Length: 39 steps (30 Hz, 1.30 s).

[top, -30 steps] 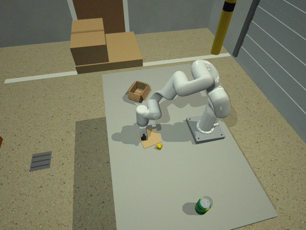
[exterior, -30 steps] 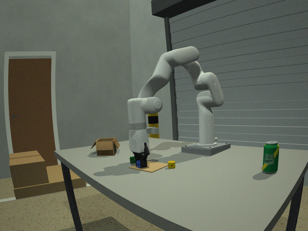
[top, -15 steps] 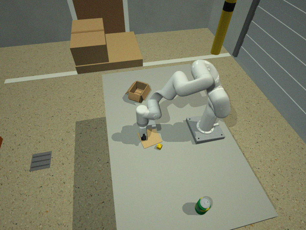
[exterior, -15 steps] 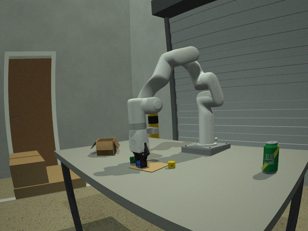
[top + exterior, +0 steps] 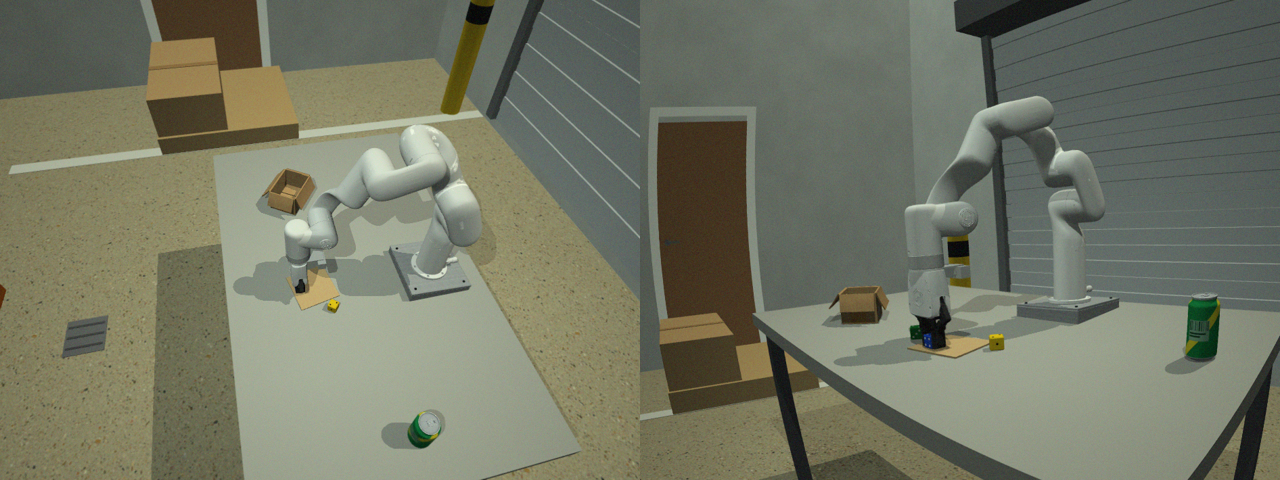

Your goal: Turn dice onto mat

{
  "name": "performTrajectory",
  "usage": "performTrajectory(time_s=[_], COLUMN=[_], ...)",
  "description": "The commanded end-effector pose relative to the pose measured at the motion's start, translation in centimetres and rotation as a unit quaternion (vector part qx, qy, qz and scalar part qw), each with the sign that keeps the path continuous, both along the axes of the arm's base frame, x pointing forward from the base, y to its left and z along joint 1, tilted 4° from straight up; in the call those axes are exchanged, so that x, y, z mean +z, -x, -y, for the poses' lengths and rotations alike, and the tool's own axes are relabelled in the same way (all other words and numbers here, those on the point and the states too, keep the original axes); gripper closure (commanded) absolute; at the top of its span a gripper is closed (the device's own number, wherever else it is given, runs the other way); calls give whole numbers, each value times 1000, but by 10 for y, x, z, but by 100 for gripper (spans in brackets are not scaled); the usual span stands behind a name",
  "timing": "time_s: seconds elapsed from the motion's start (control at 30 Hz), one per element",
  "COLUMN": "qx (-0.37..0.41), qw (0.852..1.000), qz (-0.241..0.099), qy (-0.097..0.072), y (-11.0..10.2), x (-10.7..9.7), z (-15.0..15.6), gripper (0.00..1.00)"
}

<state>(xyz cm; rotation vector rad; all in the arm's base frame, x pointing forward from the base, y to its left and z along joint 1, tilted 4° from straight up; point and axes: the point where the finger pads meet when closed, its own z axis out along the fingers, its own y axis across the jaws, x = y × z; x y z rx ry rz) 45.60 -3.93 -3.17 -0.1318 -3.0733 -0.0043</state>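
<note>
Where end effector (image 5: 932, 338) clamps it, blue die (image 5: 927, 341), white-pipped, on mat (image 5: 963, 346).

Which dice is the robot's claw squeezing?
The blue die, down on the cardboard mat. The green die and yellow die sit free.

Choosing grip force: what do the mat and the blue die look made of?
The mat: probably cardboard, flat, thin, matte tan like the open box. The blue die, shut in the tool: likely hard plastic, sharp-edged, white pips.
</note>
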Motion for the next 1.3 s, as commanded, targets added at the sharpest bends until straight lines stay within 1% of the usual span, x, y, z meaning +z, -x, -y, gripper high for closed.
performTrajectory(time_s=[0.0,1.27], qx=[0,0], qw=[1000,1000], qz=[2,2], qy=[0,0], y=[-2,-1], x=[1,-3], z=[0,0], gripper=[73,73])
